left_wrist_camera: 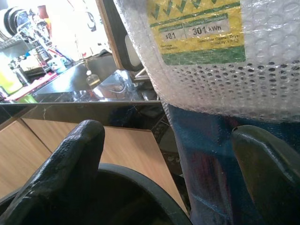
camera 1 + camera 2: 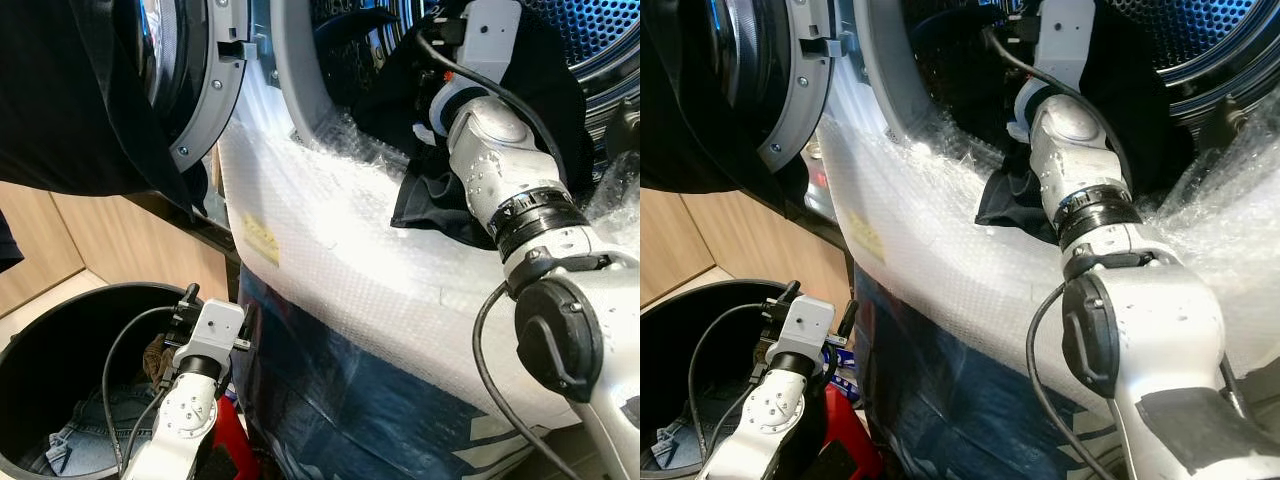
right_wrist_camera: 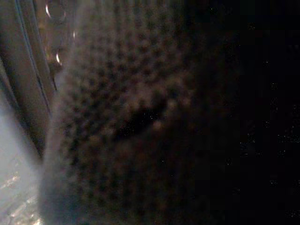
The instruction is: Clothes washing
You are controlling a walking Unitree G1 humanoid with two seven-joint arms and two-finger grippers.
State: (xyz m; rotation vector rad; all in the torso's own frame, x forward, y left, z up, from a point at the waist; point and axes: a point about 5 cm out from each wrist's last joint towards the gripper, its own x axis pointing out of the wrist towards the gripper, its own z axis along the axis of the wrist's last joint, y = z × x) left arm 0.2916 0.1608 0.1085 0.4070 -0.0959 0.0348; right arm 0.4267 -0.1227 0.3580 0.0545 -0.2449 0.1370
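The right arm is reaching into the bubble-wrapped washing machine drum (image 2: 560, 40) where dark black clothing (image 2: 430, 195) is hanging over its rim, finger state impossible to tell, while the left gripper (image 1: 166, 154), fingers spread, is hovering over the round black basket (image 2: 60, 330)

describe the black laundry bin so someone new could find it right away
Start at the bubble-wrapped washing machine with its open door. Down to its left stands the round black bin, blue denim inside, the left gripper over its rim.

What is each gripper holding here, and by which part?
Left gripper: nothing, open above the round black plastic bin. Right gripper: reaches into the drum beside the dark cloth garment; any hold cannot be told.
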